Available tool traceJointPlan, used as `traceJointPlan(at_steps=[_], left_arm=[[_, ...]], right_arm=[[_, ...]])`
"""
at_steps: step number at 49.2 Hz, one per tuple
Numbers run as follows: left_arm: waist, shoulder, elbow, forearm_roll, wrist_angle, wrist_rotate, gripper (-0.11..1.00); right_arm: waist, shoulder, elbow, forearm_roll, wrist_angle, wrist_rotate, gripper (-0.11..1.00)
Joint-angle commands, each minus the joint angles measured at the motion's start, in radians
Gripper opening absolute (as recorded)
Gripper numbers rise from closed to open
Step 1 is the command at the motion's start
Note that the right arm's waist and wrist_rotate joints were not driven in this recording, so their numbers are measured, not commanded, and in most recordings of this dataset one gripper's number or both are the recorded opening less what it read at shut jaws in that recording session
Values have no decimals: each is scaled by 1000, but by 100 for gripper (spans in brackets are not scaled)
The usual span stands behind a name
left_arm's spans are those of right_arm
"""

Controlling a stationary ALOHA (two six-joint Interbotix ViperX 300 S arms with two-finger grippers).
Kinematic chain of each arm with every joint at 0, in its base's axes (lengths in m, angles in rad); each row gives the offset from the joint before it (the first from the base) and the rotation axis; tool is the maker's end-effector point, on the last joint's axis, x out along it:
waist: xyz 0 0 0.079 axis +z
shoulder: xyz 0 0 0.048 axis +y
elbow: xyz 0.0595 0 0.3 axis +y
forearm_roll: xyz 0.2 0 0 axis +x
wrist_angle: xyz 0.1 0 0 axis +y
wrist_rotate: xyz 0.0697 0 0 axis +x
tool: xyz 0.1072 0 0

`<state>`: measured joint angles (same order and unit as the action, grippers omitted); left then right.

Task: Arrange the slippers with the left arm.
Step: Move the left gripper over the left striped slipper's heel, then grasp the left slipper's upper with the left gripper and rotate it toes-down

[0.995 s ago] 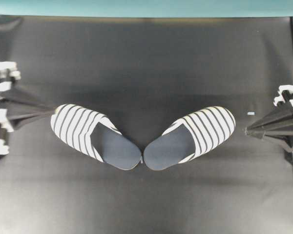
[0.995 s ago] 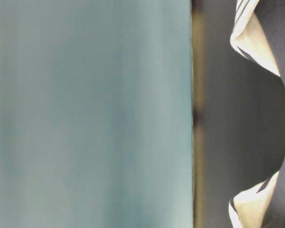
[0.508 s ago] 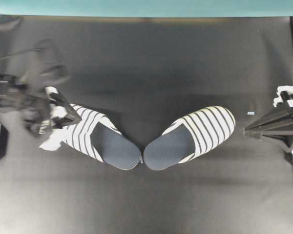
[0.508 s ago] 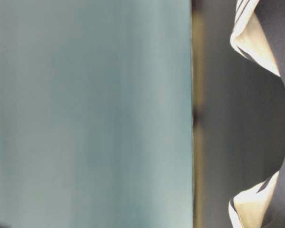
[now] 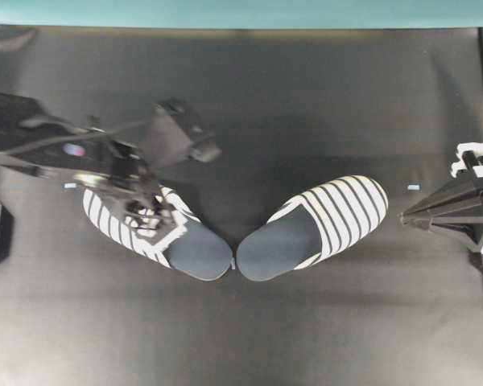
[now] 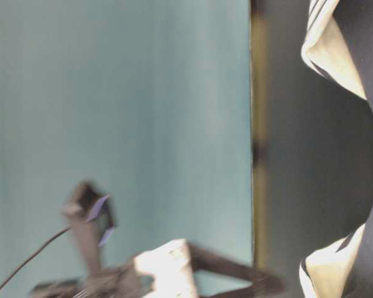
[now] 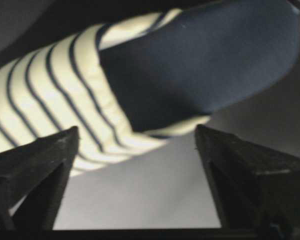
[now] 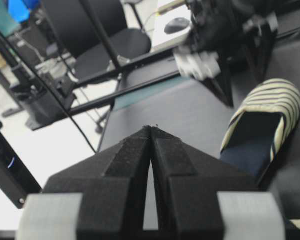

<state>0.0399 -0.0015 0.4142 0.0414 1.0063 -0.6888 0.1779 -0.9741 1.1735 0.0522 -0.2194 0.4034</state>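
Two slippers lie heel to heel on the black table, toes pointing outward in a shallow V. The slipper on the left (image 5: 200,252) has its striped toe cover partly hidden under my left arm. The slipper on the right (image 5: 318,227) lies uncovered. My left gripper (image 5: 148,220) hovers over the left slipper's toe cover. In the left wrist view it (image 7: 135,129) is open and empty, with the slipper (image 7: 155,85) just beyond the fingertips. My right gripper (image 5: 406,215) is shut and empty at the right edge, apart from the slippers; it (image 8: 151,128) also shows shut in the right wrist view.
A teal wall (image 5: 225,11) runs along the table's back edge. Small pale flecks lie on the mat by the right gripper (image 5: 413,186) and by the left arm (image 5: 70,186). The table-level view shows the blurred left arm (image 6: 165,270) before the wall.
My left arm has swung in from the left edge and now sits over the left slipper's toe cover. Both slippers lie where they were. The right arm has not moved.
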Motion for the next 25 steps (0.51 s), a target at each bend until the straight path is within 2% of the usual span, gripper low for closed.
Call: traceJointPlan(at_steps=[1,18,25], left_arm=[[2,40,-18,2,2,-9,89],[49,48,63,5,-3,-14,88],[46,48,103,5,-71,-11,85]], right_arm=[[0,-2,-9,0,-5,0,0],[0,-40,8,0,14,2,0],[0,-46,12,0,14,0,0]])
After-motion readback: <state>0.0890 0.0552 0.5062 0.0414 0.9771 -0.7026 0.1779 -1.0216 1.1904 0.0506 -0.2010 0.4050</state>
